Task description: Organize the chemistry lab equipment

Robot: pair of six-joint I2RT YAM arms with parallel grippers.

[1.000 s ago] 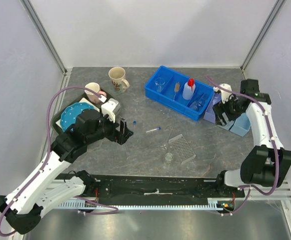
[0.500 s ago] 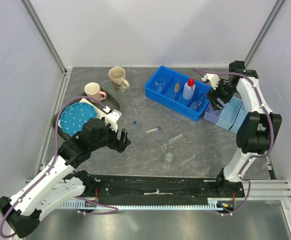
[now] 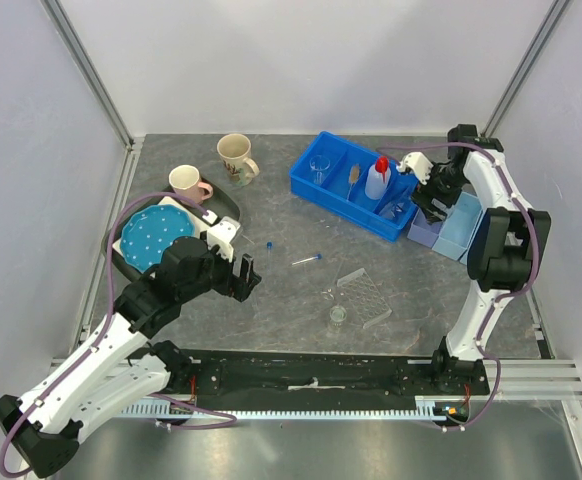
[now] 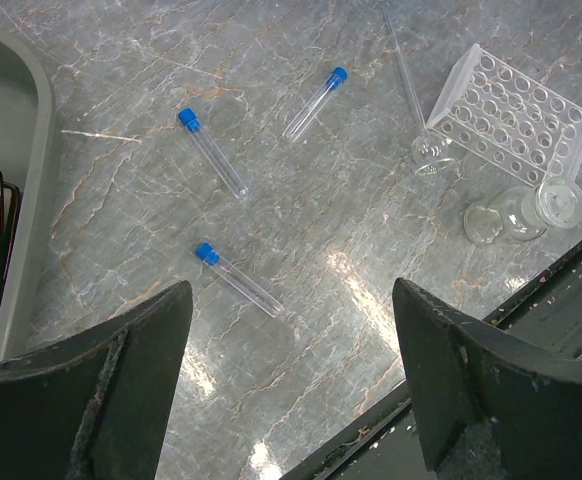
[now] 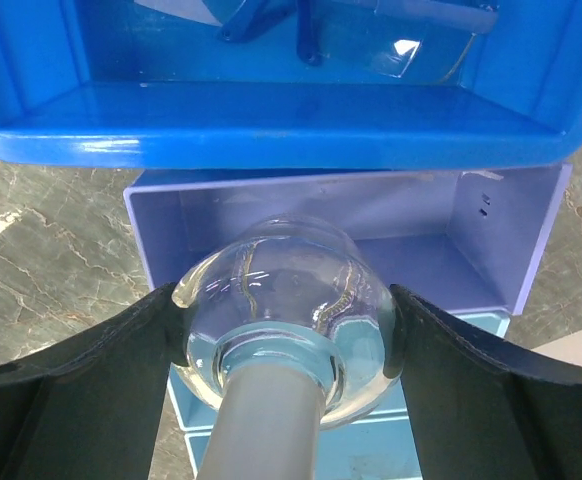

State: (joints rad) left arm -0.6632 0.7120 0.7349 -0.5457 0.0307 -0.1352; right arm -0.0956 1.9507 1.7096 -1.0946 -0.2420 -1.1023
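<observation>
At 9 o'clock on the table we see a blue plate (image 3: 156, 237) in a dark tray (image 3: 223, 200). A pink mug (image 3: 185, 182) and a tan mug (image 3: 234, 154) stand up near 11 o'clock.

The left pincer (image 4: 291, 298) hangs over the table just right of the plate. Its two fingers are spread wide and we see nothing between them. Below it three tubes (image 4: 214, 158) with blue caps lie flat on the table, each apart from the others.

To their right, near 5 o'clock, lies the clear rack (image 4: 511, 120). A small glass cup (image 4: 434, 155) sits just beside its corner.

Up near 1 o'clock is a big blue bin (image 3: 306, 188). In it we see another little cup (image 3: 319, 166), a thin brush (image 3: 354, 177), a white bottle (image 3: 375, 182) with a red top, and the goggles (image 5: 371, 30).

At 2 o'clock the right pincer (image 5: 286, 300) pinches a round glass flask (image 5: 271, 270), one finger pressed on each side. The flask hangs over a purple box (image 5: 491, 240) that sits just beside the blue bin. Pale blue boxes (image 3: 461, 225) sit next to the purple one.
</observation>
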